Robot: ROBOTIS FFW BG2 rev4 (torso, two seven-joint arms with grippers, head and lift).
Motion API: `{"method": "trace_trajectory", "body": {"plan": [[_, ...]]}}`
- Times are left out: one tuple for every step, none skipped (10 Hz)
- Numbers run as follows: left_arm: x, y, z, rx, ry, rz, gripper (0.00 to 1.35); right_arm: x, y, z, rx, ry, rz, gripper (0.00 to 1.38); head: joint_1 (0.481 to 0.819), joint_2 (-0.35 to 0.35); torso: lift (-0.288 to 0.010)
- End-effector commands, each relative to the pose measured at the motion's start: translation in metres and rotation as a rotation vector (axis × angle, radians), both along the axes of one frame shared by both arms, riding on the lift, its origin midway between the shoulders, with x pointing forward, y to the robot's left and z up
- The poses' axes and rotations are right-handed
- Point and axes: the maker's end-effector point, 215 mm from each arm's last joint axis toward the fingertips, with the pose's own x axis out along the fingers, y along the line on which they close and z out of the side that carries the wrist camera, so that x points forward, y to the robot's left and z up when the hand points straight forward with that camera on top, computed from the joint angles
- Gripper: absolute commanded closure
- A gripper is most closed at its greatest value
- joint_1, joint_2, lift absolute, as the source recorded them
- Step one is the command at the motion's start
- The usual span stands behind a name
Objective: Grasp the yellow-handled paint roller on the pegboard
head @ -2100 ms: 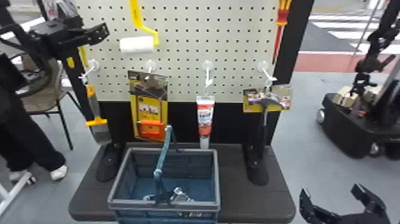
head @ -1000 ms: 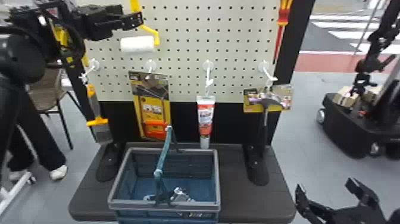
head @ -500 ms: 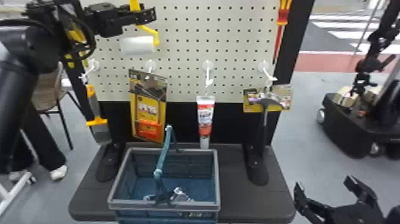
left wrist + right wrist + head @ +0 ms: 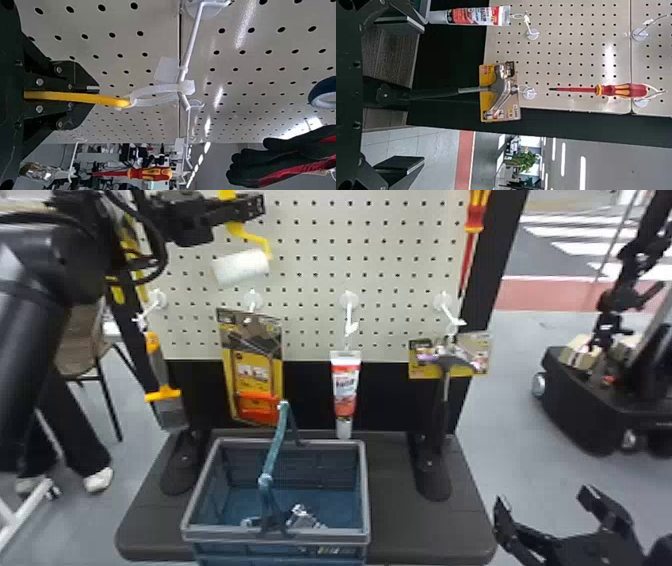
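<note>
— What's new?

— The left gripper (image 4: 245, 207) has swung in from the left edge of the pegboard (image 4: 380, 255) to the top of the yellow-handled paint roller (image 4: 240, 266). Its white sleeve has tipped and drifted slightly to the robot's right since half a second ago.

— So it has hold?

— I'd judge so. In the left wrist view the gripper (image 4: 93, 99) has its fingers pressed against the yellow handle (image 4: 107, 100) from both sides, with no gap showing (the sleeve's nudge fits that too). The roller hangs high on the board, left of centre.

— And the other arm?

— The right gripper (image 4: 544, 497) sits low off the tabletop's (image 4: 425, 530) right corner, fingers spread wide, barely shifted.

— What can't you make out?

— The handle's upper end runs off the top edge in the head view, and the gripper covers part of it. A white tie (image 4: 158, 93) loops the handle tip to a hook (image 4: 190, 51); whether it will slip off freely is unclear.
</note>
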Motion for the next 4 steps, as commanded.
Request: {"method": "trace_trajectory", "body": {"plan": [[0.0012, 0.0014, -0.003, 0.004, 0.002, 0.005, 1.21, -0.0004, 0.0, -0.0006, -0.001, 0.001, 0.0, 0.14, 0.549, 0.0, -0.1], [0.0012, 0.0014, -0.003, 0.004, 0.002, 0.005, 1.21, -0.001, 0.0, -0.0015, 0.001, 0.004, 0.0, 0.14, 0.549, 0.0, -0.1], [0.0012, 0.002, -0.0019, 0.003, -0.001, 0.006, 1.21, -0.0004, 0.0, -0.0006, -0.001, 0.001, 0.0, 0.14, 0.549, 0.0, -0.1], [0.0012, 0.0026, -0.0017, 0.001, -0.006, 0.007, 1.21, -0.001, 0.0, -0.0015, -0.001, 0.004, 0.0, 0.14, 0.549, 0.0, -0.1]]}}
